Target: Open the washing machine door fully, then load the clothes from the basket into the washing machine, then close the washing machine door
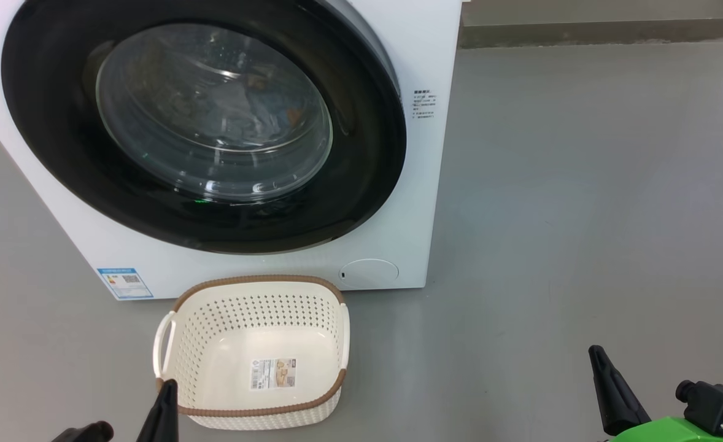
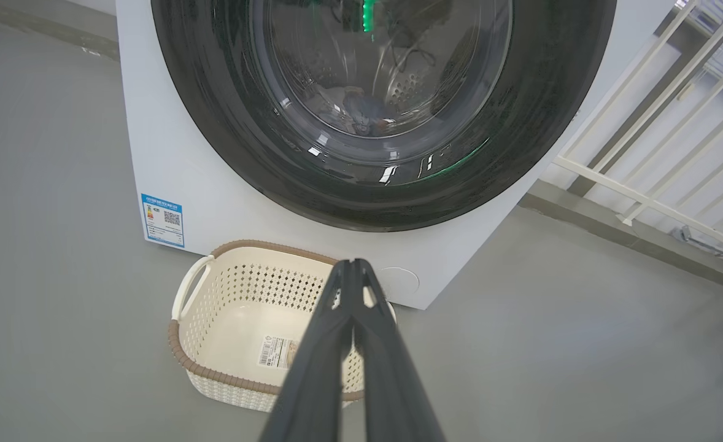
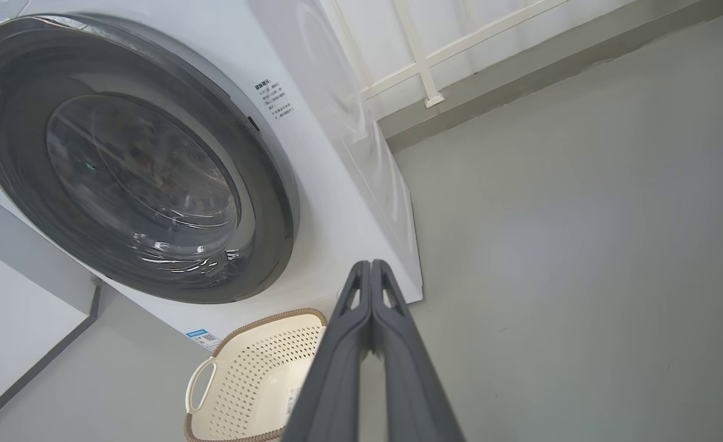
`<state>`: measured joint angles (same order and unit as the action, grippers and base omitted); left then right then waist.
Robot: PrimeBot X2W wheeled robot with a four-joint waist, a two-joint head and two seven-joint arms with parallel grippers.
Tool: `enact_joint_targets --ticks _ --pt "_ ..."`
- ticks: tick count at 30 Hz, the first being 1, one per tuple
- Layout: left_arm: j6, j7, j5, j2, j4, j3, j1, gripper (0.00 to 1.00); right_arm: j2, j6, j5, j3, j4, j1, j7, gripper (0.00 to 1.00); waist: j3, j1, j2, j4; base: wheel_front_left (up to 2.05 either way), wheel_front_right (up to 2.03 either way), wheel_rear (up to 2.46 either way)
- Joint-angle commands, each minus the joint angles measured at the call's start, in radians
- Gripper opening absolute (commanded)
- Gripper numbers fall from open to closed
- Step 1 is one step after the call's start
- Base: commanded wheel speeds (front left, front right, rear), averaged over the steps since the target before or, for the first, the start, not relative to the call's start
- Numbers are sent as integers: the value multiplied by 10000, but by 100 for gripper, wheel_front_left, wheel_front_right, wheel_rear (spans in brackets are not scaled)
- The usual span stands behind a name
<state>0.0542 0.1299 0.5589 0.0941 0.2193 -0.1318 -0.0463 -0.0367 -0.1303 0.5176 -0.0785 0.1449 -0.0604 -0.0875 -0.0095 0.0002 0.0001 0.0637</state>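
Judging by the empty basket at six o'clock below the shut washing machine door, clothes inside, all seems done; left gripper and right gripper are pinched closed, empty.

From my feed the washing machine fills the top left, and the washing machine door sits closed against its front. I can make out the clothes behind the glass, bluish with a bit of orange. The basket stands on the grey floor just in front, its bottom sticker in plain sight. My left gripper, fingers pressed together, overlaps the basket's near-left rim. My right gripper, also pinched closed, is well off to the right.
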Motion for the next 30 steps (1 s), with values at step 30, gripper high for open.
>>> enact_joint_targets --ticks 30 --pt "291 -816 3541 -80 -43 935 840 0 -88 -2 3737 -109 187 867 694 0 42 -1 -1 -210 0 0 0"
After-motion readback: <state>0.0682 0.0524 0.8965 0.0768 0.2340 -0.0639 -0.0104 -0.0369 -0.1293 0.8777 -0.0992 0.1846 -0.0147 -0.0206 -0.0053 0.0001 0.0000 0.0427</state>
